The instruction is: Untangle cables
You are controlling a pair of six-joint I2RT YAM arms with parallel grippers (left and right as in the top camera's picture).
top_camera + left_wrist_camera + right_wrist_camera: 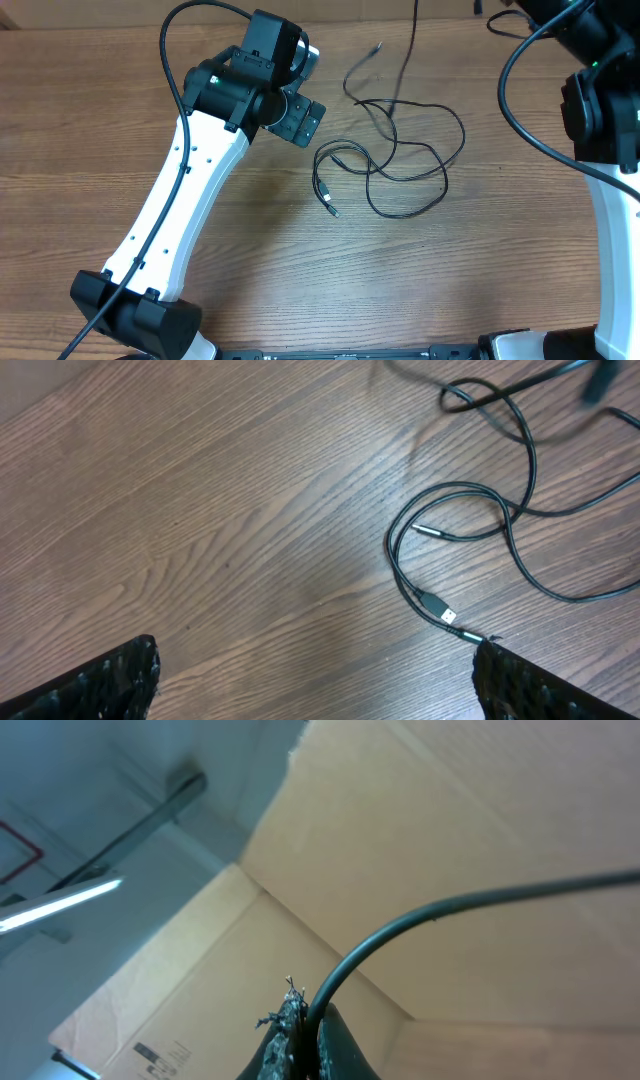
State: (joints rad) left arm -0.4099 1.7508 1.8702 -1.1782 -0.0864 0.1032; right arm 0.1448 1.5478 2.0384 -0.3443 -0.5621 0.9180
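Left tool (315, 695) hung spread wide over the brown wooden tabletop (200, 510), holding nothing. My right tool (303, 1020) was pressed together, pinching one dark cord (450, 905). Thin black flexible cables (405, 150) lay looped between the arms, just right of the left tool. I judged them light, limp and slippery, best taken near the small silver-tipped plug (445, 612), its long axis diagonal, tip toward the near edge.

You'll find nothing legible here: the only print is a small dark marking (160, 1050) on the cardboard (450, 810) at seven o'clock, too small to read.
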